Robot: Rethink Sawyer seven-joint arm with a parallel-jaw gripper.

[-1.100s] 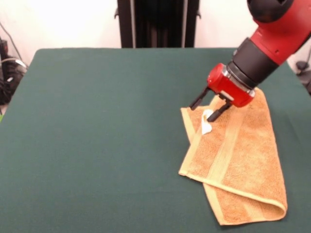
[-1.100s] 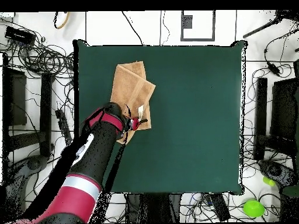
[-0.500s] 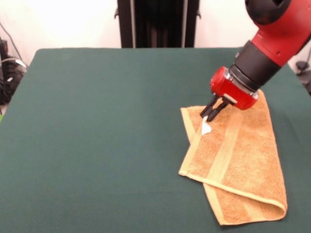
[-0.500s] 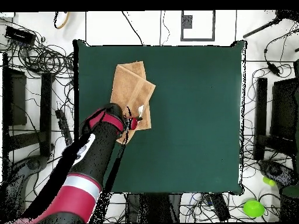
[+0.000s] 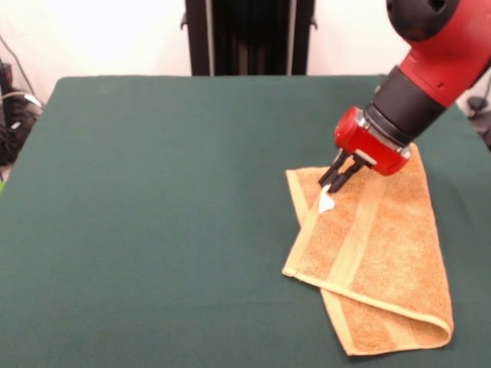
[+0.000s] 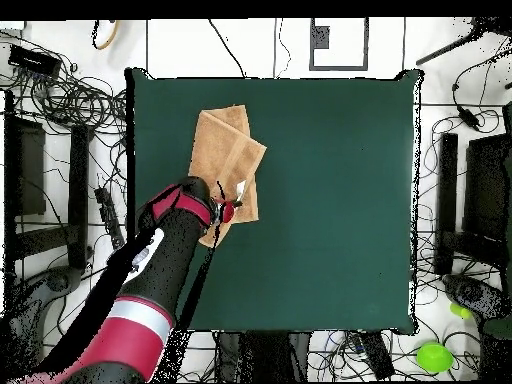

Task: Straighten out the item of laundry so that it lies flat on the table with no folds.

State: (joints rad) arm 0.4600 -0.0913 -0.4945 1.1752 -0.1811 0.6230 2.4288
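Note:
The item of laundry (image 5: pixel 383 253), an orange-tan towel, lies folded over on itself at the right side of the green table (image 5: pixel 153 199). One layer sits askew over the other, and a fold runs along the near right corner. Its white tag (image 5: pixel 326 202) stands up at the towel's far left corner. My gripper (image 5: pixel 332 182) is shut there, pinching the top of the tag at the towel's edge. From overhead, the towel (image 6: pixel 225 148) lies near the table's (image 6: pixel 330 200) left edge, and the gripper (image 6: pixel 236 207) is at its lower right corner.
Wide bare green tabletop stretches left of the towel in the front view. Cables (image 6: pixel 70 100) and equipment lie on the floor around the table. The towel's right side lies close to the table's edge (image 5: pixel 468 123).
The fingers were spread over the tag a second ago and have since shut on it. The gripper has lowered slightly.

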